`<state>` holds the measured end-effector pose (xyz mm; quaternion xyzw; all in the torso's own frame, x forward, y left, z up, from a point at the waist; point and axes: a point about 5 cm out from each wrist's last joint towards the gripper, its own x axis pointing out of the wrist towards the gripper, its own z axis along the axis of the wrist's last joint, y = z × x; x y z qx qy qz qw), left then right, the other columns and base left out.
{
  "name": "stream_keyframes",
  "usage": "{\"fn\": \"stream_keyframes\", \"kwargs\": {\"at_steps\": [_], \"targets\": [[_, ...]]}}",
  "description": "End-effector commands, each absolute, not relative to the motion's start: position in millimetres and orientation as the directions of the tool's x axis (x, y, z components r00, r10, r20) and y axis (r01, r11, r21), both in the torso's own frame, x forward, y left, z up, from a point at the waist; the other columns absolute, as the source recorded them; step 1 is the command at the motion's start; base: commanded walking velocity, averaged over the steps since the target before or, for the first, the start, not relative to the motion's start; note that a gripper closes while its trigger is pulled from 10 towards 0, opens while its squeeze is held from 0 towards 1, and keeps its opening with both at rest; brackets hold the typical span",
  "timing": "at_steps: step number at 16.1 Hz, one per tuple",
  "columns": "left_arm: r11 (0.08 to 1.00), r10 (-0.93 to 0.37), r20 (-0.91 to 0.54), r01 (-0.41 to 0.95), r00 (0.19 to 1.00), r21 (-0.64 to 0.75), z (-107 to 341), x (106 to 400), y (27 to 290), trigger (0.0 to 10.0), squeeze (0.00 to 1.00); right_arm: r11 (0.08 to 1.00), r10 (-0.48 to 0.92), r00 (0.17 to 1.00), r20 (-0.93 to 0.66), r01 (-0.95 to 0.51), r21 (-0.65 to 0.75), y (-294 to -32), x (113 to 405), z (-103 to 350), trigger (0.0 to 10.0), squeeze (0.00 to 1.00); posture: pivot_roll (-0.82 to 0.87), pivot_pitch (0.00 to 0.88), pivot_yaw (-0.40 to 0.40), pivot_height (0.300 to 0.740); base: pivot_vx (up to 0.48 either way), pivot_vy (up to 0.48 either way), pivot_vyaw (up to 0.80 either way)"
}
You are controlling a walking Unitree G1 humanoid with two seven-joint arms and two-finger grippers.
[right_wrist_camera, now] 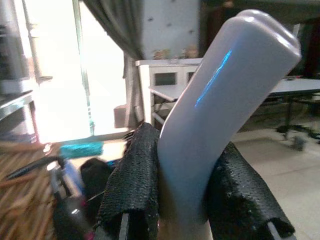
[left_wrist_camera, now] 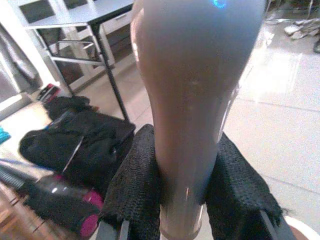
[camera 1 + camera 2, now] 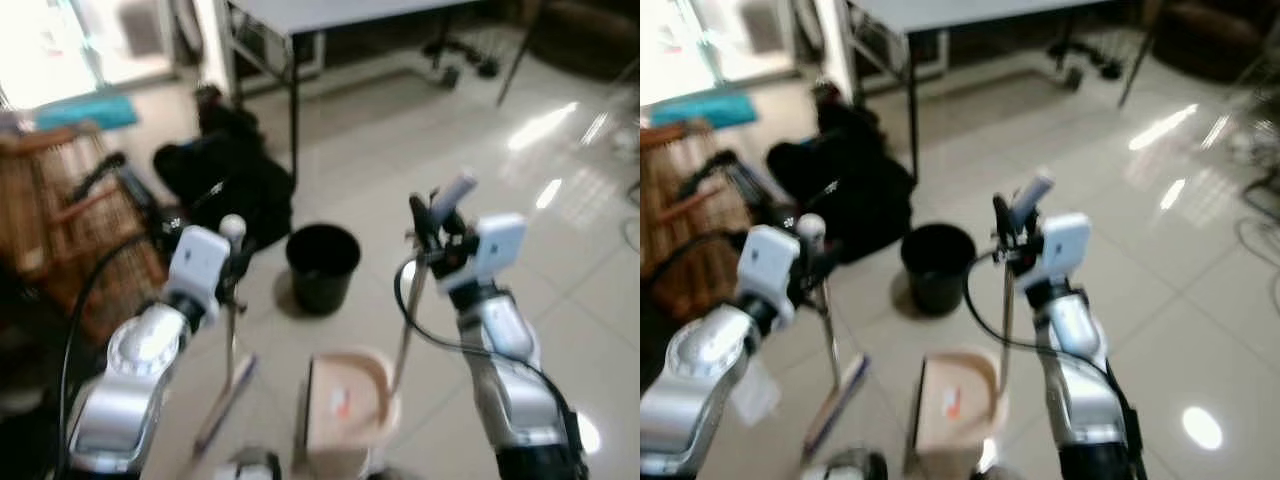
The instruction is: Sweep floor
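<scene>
— Left eye view: what is near the black bin (image 3: 322,266)?
— The left gripper (image 3: 232,262) squeezes the broom (image 3: 229,345) beside it. The right gripper (image 3: 432,238) squeezes the dustpan handle (image 3: 410,312). The dustpan (image 3: 340,405) sits on the floor (image 3: 560,260) just in front of the bin.

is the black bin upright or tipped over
Upright. The black bin stands on the tiled floor with its round open mouth facing up, beyond the dustpan. Whether anything lies inside cannot be told; the interior is dark.
</scene>
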<state>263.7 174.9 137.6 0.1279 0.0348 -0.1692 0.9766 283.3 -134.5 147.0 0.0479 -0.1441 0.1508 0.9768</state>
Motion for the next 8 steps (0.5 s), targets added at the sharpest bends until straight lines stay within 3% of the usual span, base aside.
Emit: {"fn": "stream_keyframes", "kwargs": {"at_steps": [1, 4, 6, 8], "targets": [[0.924, -0.286, -0.057, 0.292, 0.956, 0.247, 151.9, 266.5, 178.5, 10.0, 0.00, 0.941, 0.295, 0.906, 0.305, -0.330, 0.071, -130.5, 286.0, 149.9, 10.0, 0.00, 0.08, 0.068, -0.038, 0.740, 0.000, 0.000, 0.00], [0.935, -0.258, -0.036, 0.259, 0.966, 0.241, 157.0, 270.6, 178.3, 10.0, 0.00, 0.942, 0.304, 0.914, 0.268, -0.330, 0.058, -127.0, 288.7, 145.1, 10.0, 0.00, 0.08, 0.069, -0.037, 0.740, 0.000, 0.000, 0.00], [0.933, -0.248, -0.006, 0.241, 0.969, 0.266, 163.1, 274.9, 175.1, 10.0, 0.00, 0.935, 0.332, 0.906, 0.262, -0.353, 0.038, -123.1, 287.6, 142.6, 10.0, 0.00, 0.08, 0.070, -0.037, 0.740, 0.000, 0.000, 0.80], [0.937, -0.236, 0.029, 0.219, 0.971, 0.273, 172.9, 277.6, 174.9, 10.0, 0.00, 0.934, 0.332, 0.904, 0.268, -0.355, 0.039, -121.6, 288.4, 142.5, 10.0, 0.00, 0.08, 0.071, -0.037, 0.740, 0.289, 0.000, 0.80]]}}
